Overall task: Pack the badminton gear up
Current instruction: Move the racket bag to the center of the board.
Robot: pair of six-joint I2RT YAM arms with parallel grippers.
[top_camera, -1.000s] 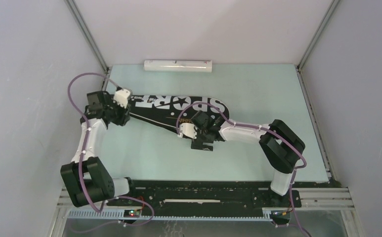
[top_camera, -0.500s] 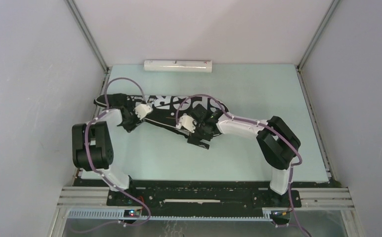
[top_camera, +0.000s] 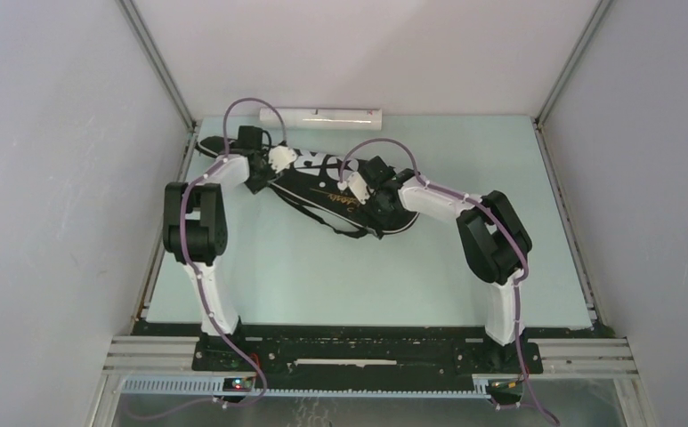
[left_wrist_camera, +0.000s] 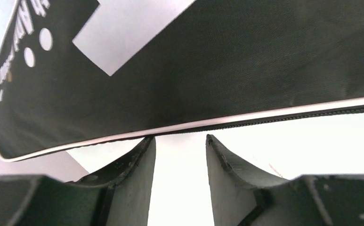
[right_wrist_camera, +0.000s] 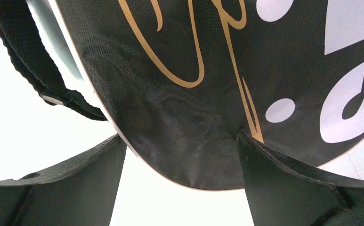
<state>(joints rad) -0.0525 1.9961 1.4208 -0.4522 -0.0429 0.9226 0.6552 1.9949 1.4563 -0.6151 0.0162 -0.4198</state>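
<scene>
Black bag (top_camera: 318,182) is lying on the tabletop (top_camera: 322,276), upper centre of the frame. At its piped edge the left pincer (left_wrist_camera: 180,139) is hovering parted; the right pincer (right_wrist_camera: 181,136), released, is straddling its rounded end. Closing squarely, clear of the strap (right_wrist_camera: 24,61), seems best.

bright even light, wrist views perhaps overexposed
</scene>
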